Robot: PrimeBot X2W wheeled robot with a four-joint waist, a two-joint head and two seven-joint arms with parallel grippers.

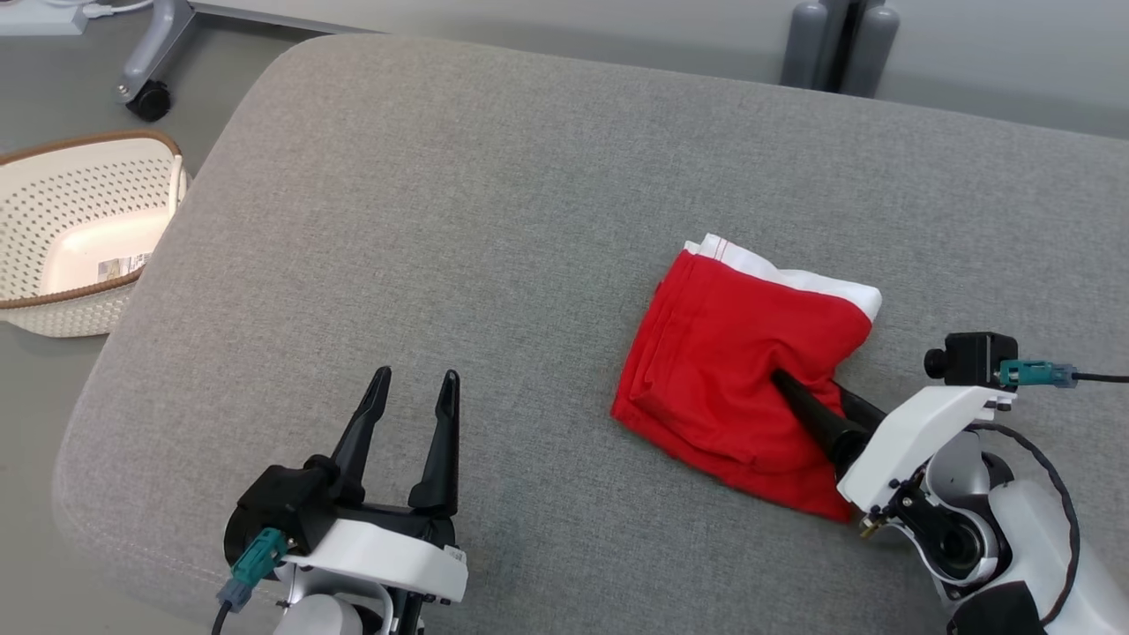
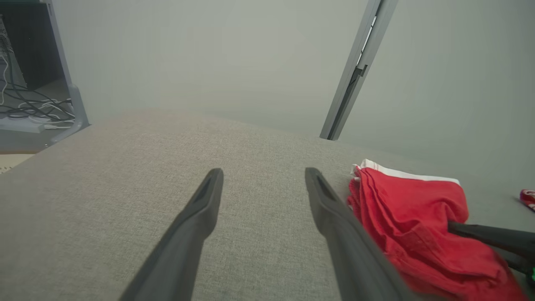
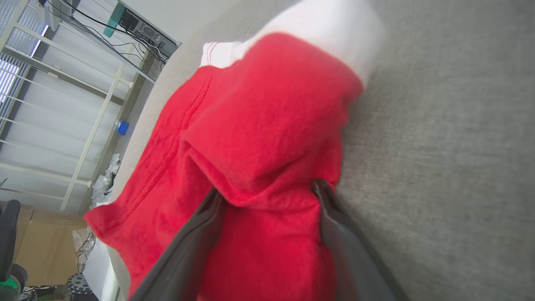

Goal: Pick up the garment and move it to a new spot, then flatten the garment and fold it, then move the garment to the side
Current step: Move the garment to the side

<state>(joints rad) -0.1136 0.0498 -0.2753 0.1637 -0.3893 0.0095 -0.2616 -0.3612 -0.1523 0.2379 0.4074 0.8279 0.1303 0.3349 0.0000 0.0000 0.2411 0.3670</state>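
Observation:
The garment (image 1: 732, 353), red with a white waistband, lies folded on the right half of the grey cushioned surface (image 1: 485, 220). My right gripper (image 1: 807, 388) reaches into its near right corner. The jaws stand wide open, with a bulge of red cloth (image 3: 259, 117) between the two dark fingers (image 3: 196, 242). Both fingertips are tucked under a fold of the cloth. My left gripper (image 1: 414, 377) rests open and empty above the cushion's near left part, well clear of the garment (image 2: 409, 209). In the left wrist view the left gripper (image 2: 263, 171) has the red cloth just to its right, and the right arm's fingers (image 2: 489, 236) lie on it.
A white perforated basket (image 1: 79, 229) sits on the floor off the cushion's left edge. A wheeled frame leg (image 1: 150, 97) and grey posts (image 1: 838, 44) stand beyond the far edge. A small red item (image 2: 527, 196) shows at the far right.

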